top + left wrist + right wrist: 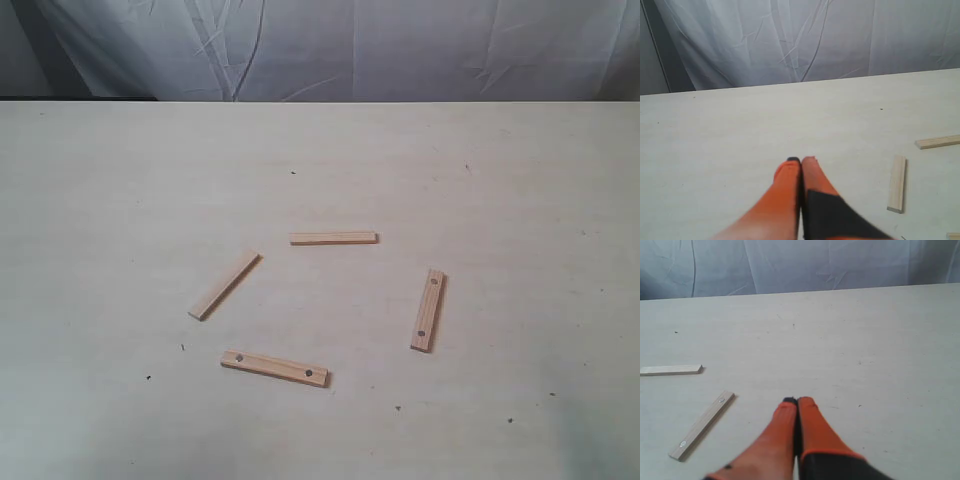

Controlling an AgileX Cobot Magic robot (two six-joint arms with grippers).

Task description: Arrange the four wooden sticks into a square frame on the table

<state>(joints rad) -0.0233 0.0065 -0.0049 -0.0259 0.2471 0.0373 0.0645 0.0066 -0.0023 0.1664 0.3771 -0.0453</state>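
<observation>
Your left claw (801, 161) and right claw (797, 401) are closed, empty; sticks (275, 369) scattered, no frame begun. Next: open the right claw for the dotted stick near it.

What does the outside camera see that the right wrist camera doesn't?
Only the exterior view shows the slanted plain light-tan wooden stick and the dotted light-tan wooden stick lowest in that picture. Only the right wrist view shows the shut orange right gripper. Both show the level plain wooden stick, the right-hand dotted wooden stick, the pale beige wood-grain table and the pale grey cloth backdrop.
</observation>
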